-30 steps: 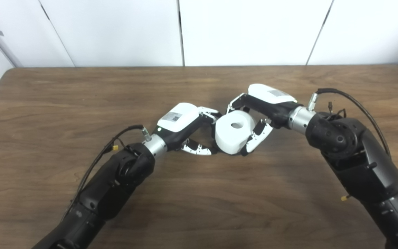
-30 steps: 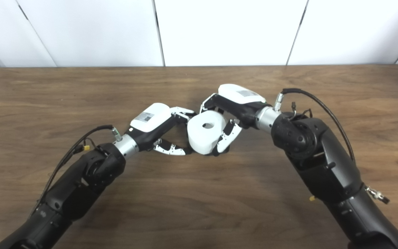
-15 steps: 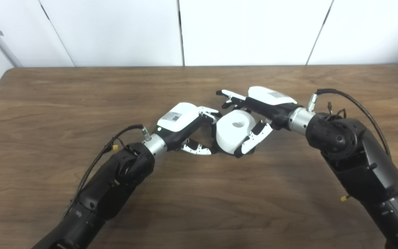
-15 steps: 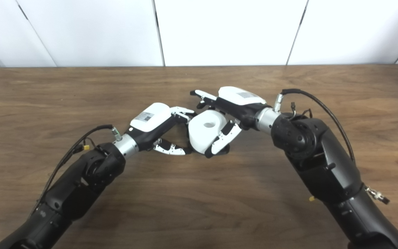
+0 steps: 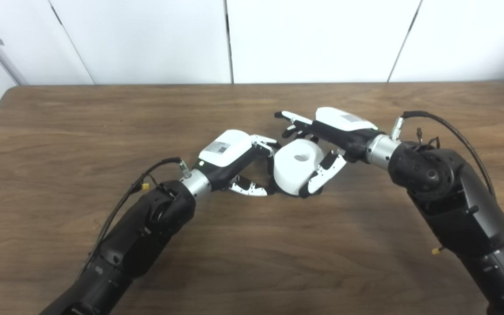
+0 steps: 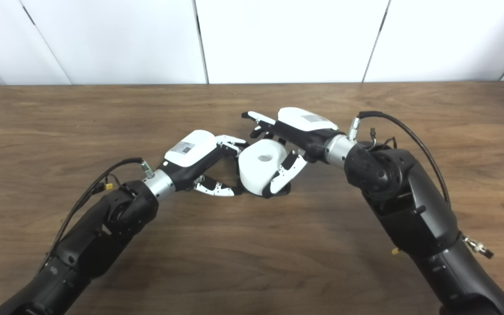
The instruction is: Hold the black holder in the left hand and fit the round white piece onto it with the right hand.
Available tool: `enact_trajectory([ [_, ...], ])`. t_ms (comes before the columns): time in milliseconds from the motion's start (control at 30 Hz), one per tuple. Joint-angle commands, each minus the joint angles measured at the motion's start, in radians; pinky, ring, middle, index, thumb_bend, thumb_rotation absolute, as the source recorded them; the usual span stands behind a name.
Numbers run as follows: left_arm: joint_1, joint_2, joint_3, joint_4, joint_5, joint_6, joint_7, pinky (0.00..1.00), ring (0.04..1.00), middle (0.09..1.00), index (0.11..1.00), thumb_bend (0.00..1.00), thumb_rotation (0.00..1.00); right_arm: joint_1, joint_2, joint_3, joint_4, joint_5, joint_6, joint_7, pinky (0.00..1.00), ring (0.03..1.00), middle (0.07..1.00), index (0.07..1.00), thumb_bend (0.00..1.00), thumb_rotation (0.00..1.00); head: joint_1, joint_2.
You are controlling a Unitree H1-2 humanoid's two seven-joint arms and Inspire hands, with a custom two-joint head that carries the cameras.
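The round white piece (image 5: 298,166), a thick roll with a hole in its top, sits mid-table between my two hands. My left hand (image 5: 239,164) reaches in from the left, its fingers curled at the roll's left side. It is shut on the black holder (image 5: 273,190), of which only a dark sliver shows at the roll's base. My right hand (image 5: 324,140) is open. Its fingers stretch out straight above and behind the roll. Its thumb (image 5: 322,175) lies along the roll's right side; whether it touches is unclear.
The brown wooden table (image 5: 252,253) runs to a white panelled wall at the back. Both forearms cross the table's near half, with cables looping off each wrist (image 5: 449,127).
My right hand's fingers have let go of the white roll and straightened out above it. The roll has stayed at my left hand, which has not moved.
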Motion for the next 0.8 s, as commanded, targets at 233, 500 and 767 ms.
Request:
enact_trajectory([
  [233,0.012,0.007,-0.021,0.024,-0.003,-0.004,-0.058,0.71,0.845,0.836,0.485,0.52,0.07,-0.105,-0.112,-0.050,-0.124,0.057,0.088,0.129,0.66,0.864,0.950,1.000,1.00,0.31,0.001,-0.001],
  [500,0.012,0.006,-0.020,0.028,-0.001,-0.010,-0.052,0.71,0.843,0.834,0.485,0.52,0.07,-0.102,-0.181,-0.084,-0.148,0.132,0.113,0.161,0.69,0.890,0.952,1.000,1.00,0.28,0.000,-0.002],
  [767,0.008,0.007,-0.020,0.026,-0.002,-0.006,-0.056,0.71,0.849,0.835,0.485,0.52,0.07,-0.118,-0.247,-0.093,-0.153,0.195,0.159,0.213,0.69,0.887,0.949,1.000,1.00,0.16,-0.004,-0.005],
])
